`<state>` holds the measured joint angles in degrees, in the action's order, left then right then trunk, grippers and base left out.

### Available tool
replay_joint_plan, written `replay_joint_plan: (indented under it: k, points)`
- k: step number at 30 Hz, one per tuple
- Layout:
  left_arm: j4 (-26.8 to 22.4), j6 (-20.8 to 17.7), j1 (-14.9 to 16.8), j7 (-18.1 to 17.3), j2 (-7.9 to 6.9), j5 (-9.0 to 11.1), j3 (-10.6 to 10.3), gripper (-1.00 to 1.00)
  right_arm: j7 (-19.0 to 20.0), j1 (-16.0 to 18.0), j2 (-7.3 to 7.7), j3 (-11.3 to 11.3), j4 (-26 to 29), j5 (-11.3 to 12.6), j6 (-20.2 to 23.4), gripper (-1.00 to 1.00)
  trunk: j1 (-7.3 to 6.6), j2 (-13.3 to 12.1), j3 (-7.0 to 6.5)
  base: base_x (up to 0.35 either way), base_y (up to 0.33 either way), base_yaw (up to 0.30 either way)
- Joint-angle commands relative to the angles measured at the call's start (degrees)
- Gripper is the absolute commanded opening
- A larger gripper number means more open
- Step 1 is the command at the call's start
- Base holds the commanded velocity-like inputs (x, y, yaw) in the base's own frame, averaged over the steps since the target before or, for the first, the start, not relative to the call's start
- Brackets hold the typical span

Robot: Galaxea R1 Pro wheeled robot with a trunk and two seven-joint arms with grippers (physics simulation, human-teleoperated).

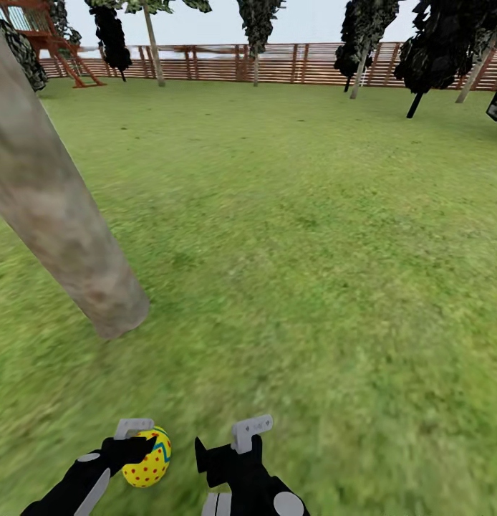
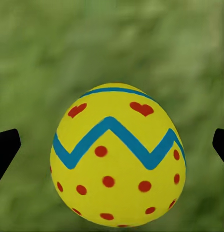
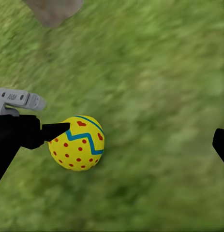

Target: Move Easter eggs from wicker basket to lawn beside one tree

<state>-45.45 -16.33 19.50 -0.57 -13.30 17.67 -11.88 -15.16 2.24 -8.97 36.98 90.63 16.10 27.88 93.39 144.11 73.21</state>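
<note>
Left end effector [image 1: 137, 444] is open above egg [image 1: 150, 459]

Both arms are matte black with pale grey inlays. In the head view the left arm [image 1: 76, 484] carries a long grey panel along its side and a small grey oval patch behind the gripper. The left gripper [image 1: 137, 438] has black fingers topped by a light grey bracket. The right arm [image 1: 252, 487] shows a round grey disc and two grey plates at its base; the right gripper [image 1: 238, 444] bears a grey L-shaped bracket with small dark screw holes. In the right wrist view the left gripper's grey bracket [image 3: 17, 100] carries faint tiny lettering, too small to read.
</note>
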Motion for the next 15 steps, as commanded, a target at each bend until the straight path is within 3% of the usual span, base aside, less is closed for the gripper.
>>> replay_joint_plan:
  k: [1,15]
  points:
    - [-0.09,-0.23,0.02,0.04,-0.06,0.34,-0.12,1.0,-0.57,0.04,0.01,0.1,0.07,0.6,0.16,1.0,-0.04,0.0,-0.19,-0.026,0.0,0.0]
    - [-0.85,-0.28,-0.07,0.1,-0.14,0.43,-0.2,1.0,-0.54,0.04,0.01,0.11,0.07,0.6,0.16,1.0,-0.4,-0.18,-3.29,-0.005,0.0,0.0]
